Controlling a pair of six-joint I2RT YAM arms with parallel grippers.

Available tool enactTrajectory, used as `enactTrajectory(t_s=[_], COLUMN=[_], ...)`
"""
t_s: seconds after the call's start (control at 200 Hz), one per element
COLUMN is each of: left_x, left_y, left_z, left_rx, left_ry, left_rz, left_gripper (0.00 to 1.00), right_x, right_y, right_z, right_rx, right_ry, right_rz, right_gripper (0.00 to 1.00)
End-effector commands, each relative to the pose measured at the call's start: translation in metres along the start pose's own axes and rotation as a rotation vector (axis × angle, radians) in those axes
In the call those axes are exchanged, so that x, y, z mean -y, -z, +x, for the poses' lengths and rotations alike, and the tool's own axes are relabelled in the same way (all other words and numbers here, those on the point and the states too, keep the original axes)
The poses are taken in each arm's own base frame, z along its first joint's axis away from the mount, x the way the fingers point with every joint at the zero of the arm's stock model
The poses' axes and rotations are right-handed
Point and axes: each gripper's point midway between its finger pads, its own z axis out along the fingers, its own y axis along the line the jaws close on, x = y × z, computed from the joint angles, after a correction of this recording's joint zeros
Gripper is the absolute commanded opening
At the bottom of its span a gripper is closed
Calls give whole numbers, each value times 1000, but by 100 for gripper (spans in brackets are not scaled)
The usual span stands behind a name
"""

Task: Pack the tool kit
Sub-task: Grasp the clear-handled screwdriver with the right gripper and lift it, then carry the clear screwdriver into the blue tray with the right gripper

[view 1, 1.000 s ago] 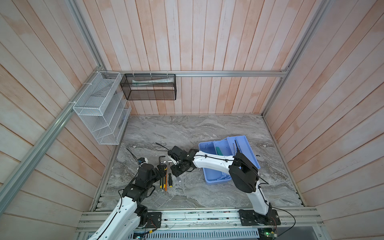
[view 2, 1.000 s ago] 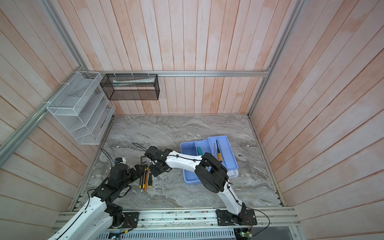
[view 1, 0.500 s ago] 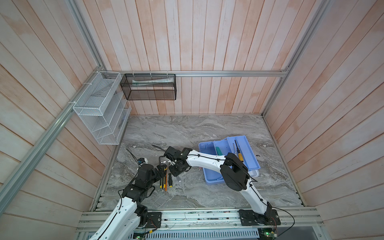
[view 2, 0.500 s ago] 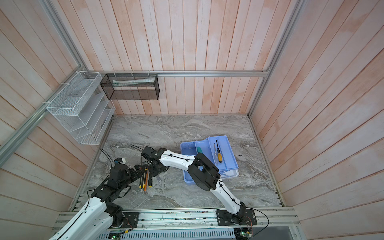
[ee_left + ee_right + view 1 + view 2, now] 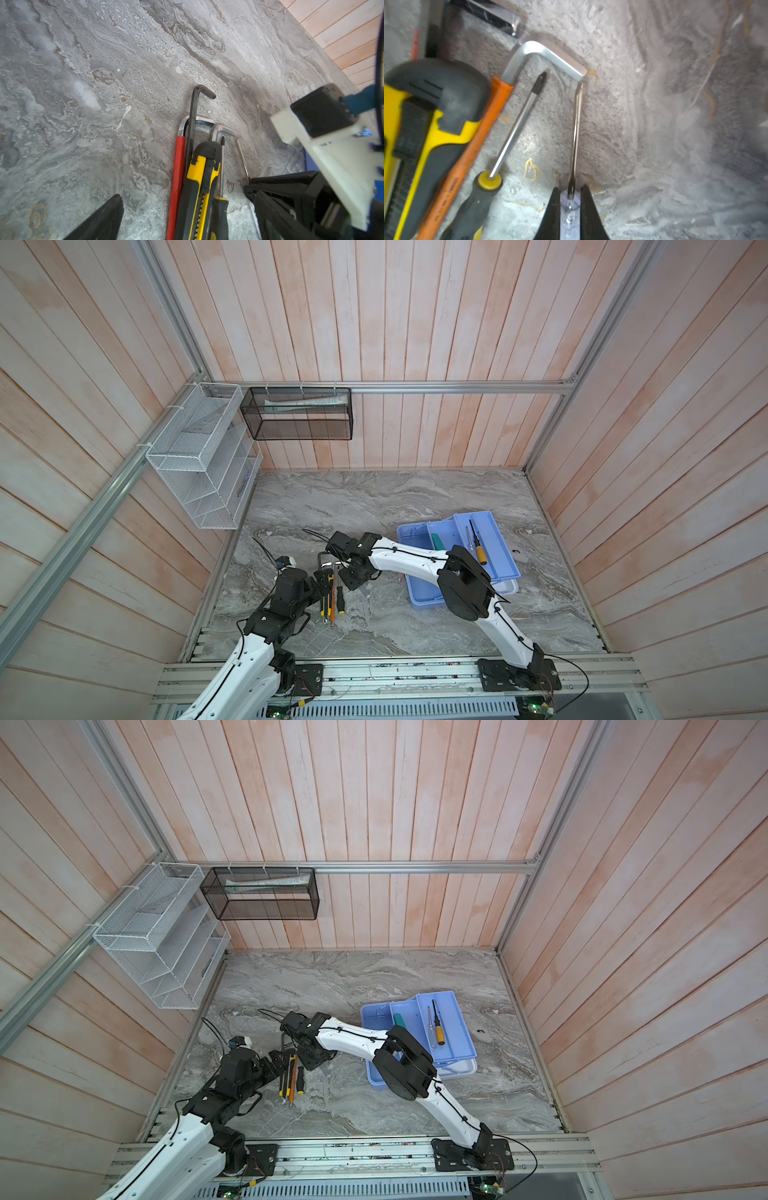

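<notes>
The tool kit's light blue tray (image 5: 494,539) (image 5: 455,1019) sits askew on its blue base (image 5: 419,593) at the right. A yellow-handled screwdriver (image 5: 480,551) lies in the tray. Loose tools lie side by side left of it: a yellow-black utility knife (image 5: 199,187) (image 5: 425,128), a red-sleeved hex key (image 5: 177,176), a black hex key (image 5: 192,124), an orange-sleeved hex key (image 5: 542,54) and a black-handled screwdriver (image 5: 483,187). My right gripper (image 5: 569,193) (image 5: 353,578) is shut on the clear handle of a thin screwdriver (image 5: 576,128). My left gripper (image 5: 185,216) (image 5: 322,578) straddles the knife, open.
A white mesh basket (image 5: 203,456) hangs on the left wall and a black one (image 5: 299,414) on the back wall. Wooden walls close in the marble table (image 5: 374,497) on three sides. The right arm's wrist (image 5: 322,124) crowds the left gripper's side.
My right gripper has slid left toward the row of tools and closed on the clear screwdriver handle. The left arm has stayed put, open.
</notes>
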Motion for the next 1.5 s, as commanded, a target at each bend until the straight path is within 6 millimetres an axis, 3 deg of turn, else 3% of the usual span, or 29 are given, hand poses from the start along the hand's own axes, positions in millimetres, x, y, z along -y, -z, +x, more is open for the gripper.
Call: enactTrajectory(t_s=[0.0, 0.045, 0.24, 0.425, 0.66, 0.835, 1.066, 1.181, 1.306, 1.491], left_x=[-5, -6, -7, -8, -7, -8, -10, -10, -10, -9], left_y=[-2, -3, -4, -5, -6, -7, -7, -7, -8, -8], left_z=[0, 2, 1, 2, 2, 2, 3, 3, 3, 4], left_rx=[3, -5, -4, -8, -16, -14, -21, -21, -20, -26], left_ry=[3, 2, 5, 7, 7, 11, 15, 16, 16, 11], left_rz=[-20, -25, -39, -45, -41, -52, -61, -62, -62, -60], left_gripper=[100, 100, 100, 100, 100, 100, 100, 100, 100, 100], right_x=[21, 24, 44, 66, 112, 159, 239, 276, 312, 342], right_y=[18, 25, 62, 94, 133, 164, 202, 218, 221, 219], right_z=[-11, -14, -27, -25, -14, -3, 34, 62, 101, 144], right_rx=[39, 56, 166, 213, 263, 310, 354, 341, 268, 185], right_ry=[-19, -33, -86, -84, -136, -208, -353, -419, -510, -591], right_rz=[26, -2, -75, -94, -53, -12, 172, 312, 436, 558], right_gripper=[4, 0, 0, 0, 0, 0, 0, 0, 0, 0])
